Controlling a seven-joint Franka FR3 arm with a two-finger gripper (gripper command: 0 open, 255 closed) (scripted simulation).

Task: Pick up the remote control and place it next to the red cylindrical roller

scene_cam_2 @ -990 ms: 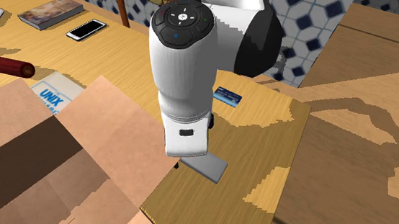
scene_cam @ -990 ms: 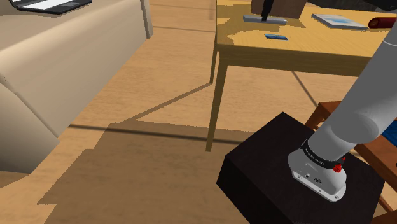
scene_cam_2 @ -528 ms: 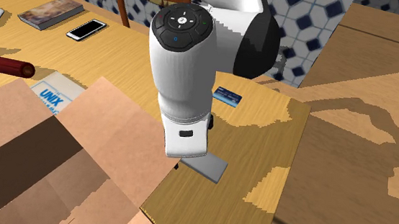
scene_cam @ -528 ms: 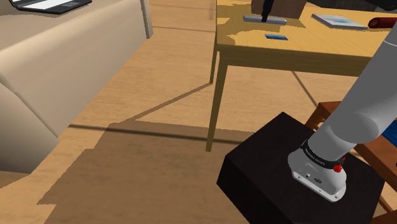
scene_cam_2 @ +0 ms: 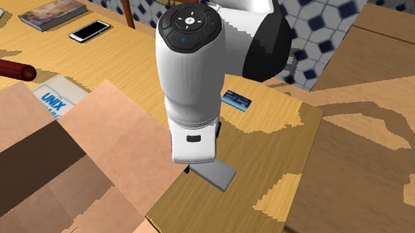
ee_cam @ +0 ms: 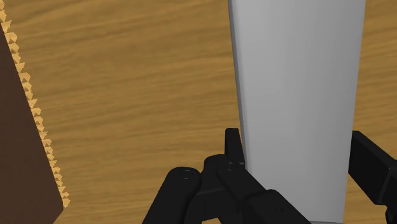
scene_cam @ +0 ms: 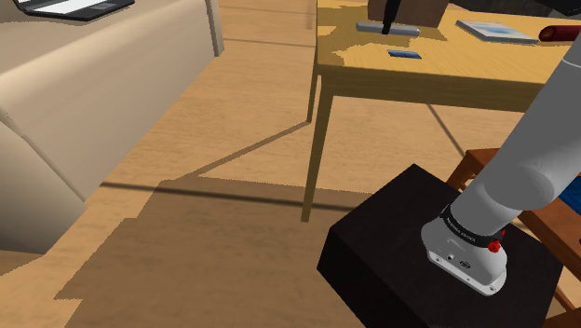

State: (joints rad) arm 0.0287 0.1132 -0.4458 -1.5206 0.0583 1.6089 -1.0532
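Note:
The remote control (ee_cam: 296, 83) is a plain grey slab lying flat on the wooden table (ee_cam: 127, 95). My gripper (ee_cam: 296, 145) stands over one end of it, and both black fingers (ee_cam: 233, 147) press against its long sides, shut on it. In the shoulder view the grey remote (scene_cam: 386, 29) lies near the table's far edge under the dark gripper (scene_cam: 390, 17). The second exterior view has the white arm (scene_cam_2: 193, 81) covering most of the remote (scene_cam_2: 218, 173). A dark red cylindrical roller (scene_cam_2: 7, 67) lies far off at that view's left, and at the shoulder view's right the roller (scene_cam: 557, 34) shows again.
A brown cardboard box (scene_cam_2: 59, 169) stands close beside the arm. A small blue card (scene_cam_2: 237, 100), a UNIX book (scene_cam_2: 55, 98), a phone (scene_cam_2: 89, 30) and another book (scene_cam_2: 52, 12) lie on the table. The black stand (scene_cam: 419, 242) sits on the floor below.

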